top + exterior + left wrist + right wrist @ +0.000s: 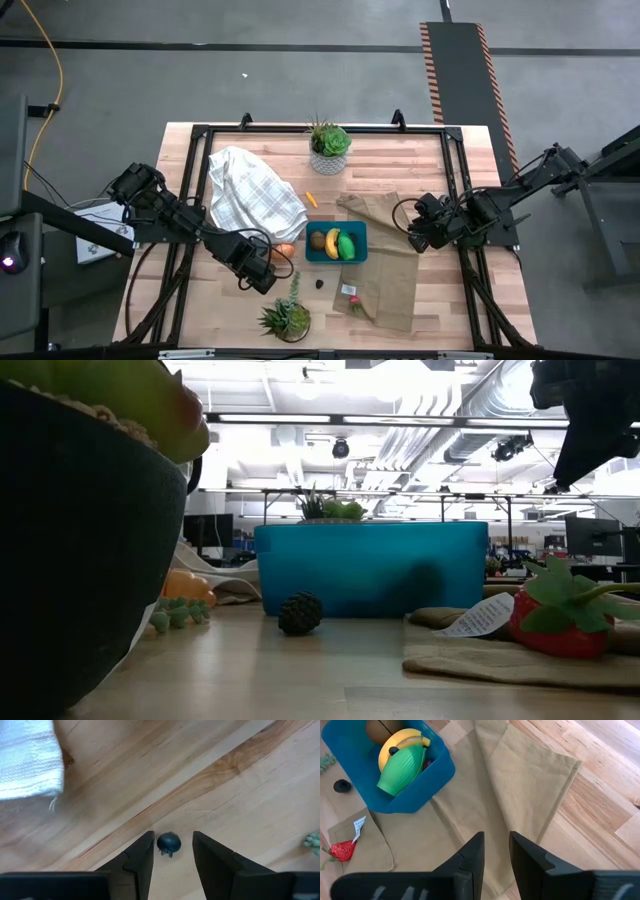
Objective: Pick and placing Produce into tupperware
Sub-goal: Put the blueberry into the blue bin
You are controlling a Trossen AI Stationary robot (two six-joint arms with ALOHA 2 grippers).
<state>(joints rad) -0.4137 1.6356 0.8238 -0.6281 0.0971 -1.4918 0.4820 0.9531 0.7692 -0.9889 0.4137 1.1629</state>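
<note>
Task partly done. The teal tupperware [336,243], centre of the high view, already holds several pieces, among them: brown round piece [317,240], yellow banana [332,243], bright green piece [346,245]. It sits partly on the tan cloth [385,260].

Still out on the table [440,170]:
- orange piece [286,249], just left of the tupperware, close to the left hand
- small orange piece [311,199], above the tupperware, near the white checked towel [252,194]
- dark berry-like piece [320,283], just below the tupperware
- strawberry [351,297] with a white tag, on the cloth at lower centre

So roughly half is left, judging by count.

Left hand [172,852]: lower left of centre in the high view, arm reaching in from the left edge. Fingers spread, holding nothing; its wrist view shows it pointed down at bare wood with a small dark round object [168,842] on the table between the fingertips, identity unclear.

Right hand [495,852]: right of the tupperware in the high view, over the edge of the cloth, arm coming from the right edge. Fingers stand a narrow gap apart, nothing between them. Looks like it is waiting.
</note>
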